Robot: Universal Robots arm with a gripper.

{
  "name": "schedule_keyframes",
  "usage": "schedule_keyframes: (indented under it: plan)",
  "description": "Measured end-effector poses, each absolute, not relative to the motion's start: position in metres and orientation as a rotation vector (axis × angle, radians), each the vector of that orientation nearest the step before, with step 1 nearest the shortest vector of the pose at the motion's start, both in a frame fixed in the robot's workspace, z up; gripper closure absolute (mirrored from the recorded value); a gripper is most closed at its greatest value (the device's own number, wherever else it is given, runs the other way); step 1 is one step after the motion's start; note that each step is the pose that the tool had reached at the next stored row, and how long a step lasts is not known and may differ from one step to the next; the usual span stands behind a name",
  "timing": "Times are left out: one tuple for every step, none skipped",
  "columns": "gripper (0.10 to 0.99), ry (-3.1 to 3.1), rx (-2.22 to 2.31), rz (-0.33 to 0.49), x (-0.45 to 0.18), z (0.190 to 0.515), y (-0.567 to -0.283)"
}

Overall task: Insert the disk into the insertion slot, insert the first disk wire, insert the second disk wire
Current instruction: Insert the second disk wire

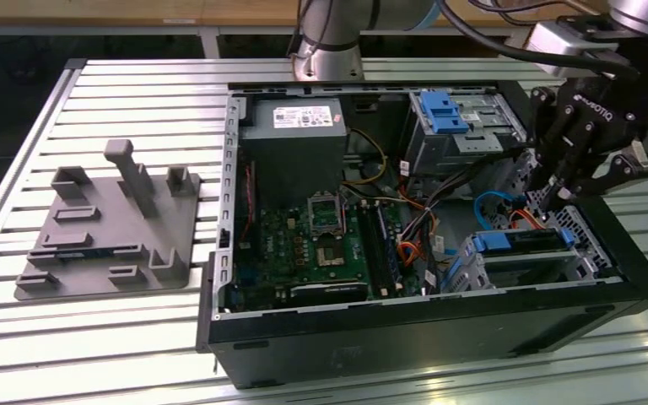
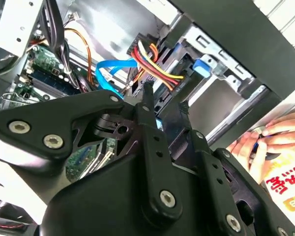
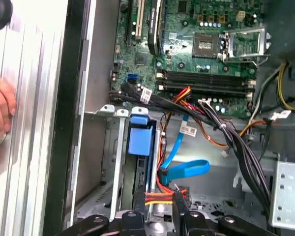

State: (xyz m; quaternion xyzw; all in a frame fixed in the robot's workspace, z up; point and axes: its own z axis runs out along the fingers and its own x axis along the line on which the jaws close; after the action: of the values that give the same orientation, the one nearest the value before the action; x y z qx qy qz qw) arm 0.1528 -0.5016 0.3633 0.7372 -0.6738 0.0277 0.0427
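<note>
— Where is the disk [image 1: 521, 245] found?

— It is seen standing on its long edge inside the insertion slot [image 1: 467, 268], at about 4 o'clock within the open computer case [image 1: 414, 337] in the exterior view.

— How is its long axis laid?

— In the exterior view it is laid roughly from 9 to 3 o'clock. The end bearing the blue carrier tab [image 1: 479, 249] is turned to 9 o'clock, toward the motherboard [image 1: 313, 245]. The opposite end is turned to 3 o'clock, near the gripper [image 1: 555, 198].

— What is noted of the pincer?

— It is held inside the case at about 3 o'clock, close to the slot's far end. It is not closed on anything. In both wrist views a bundle of red, yellow and black wires [image 3: 160, 196] is seen right at its tip, and a flat blue cable [image 3: 187, 169] is looped just beside that bundle.

— What else is recorded?

— A taller metal cage [image 1: 459, 118] with a blue latch is placed at 1 o'clock in the case. A grey fixture plate [image 1: 110, 228] is set at 9 o'clock on the slatted table [image 1: 77, 337], close beside the case. In the second wrist view a person's hand [image 2: 270, 142] is seen outside the case wall.
</note>
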Motion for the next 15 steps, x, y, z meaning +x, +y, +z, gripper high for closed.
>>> schedule_keyframes:
  plan:
    - [0.729, -2.058, 2.257, 0.085, 0.151, 0.362, -0.501]
    - [0.729, -2.056, 2.258, 0.086, 0.148, 0.362, -0.5]
    - [0.729, -2.054, 2.26, 0.087, 0.146, 0.361, -0.5]
    - [0.729, -2.052, 2.261, 0.088, 0.144, 0.361, -0.499]
    - [0.729, -2.049, 2.258, 0.093, 0.142, 0.361, -0.497]
    - [0.729, -2.042, 2.251, 0.106, 0.141, 0.361, -0.495]
    - [0.729, -2.033, 2.24, 0.123, 0.14, 0.361, -0.494]
    - [0.729, -2.025, 2.231, 0.139, 0.139, 0.361, -0.492]
    - [0.729, -2.019, 2.224, 0.15, 0.138, 0.36, -0.49]
    - [0.729, -2.016, 2.221, 0.156, 0.137, 0.36, -0.489]
    - [0.729, -2.015, 2.22, 0.158, 0.136, 0.36, -0.488]
    - [0.729, -2.015, 2.22, 0.16, 0.135, 0.359, -0.487]
    - [0.729, -2.015, 2.221, 0.161, 0.134, 0.359, -0.486]
    - [0.729, -2.015, 2.221, 0.162, 0.133, 0.358, -0.486]
    - [0.729, -2.014, 2.22, 0.164, 0.133, 0.358, -0.486]
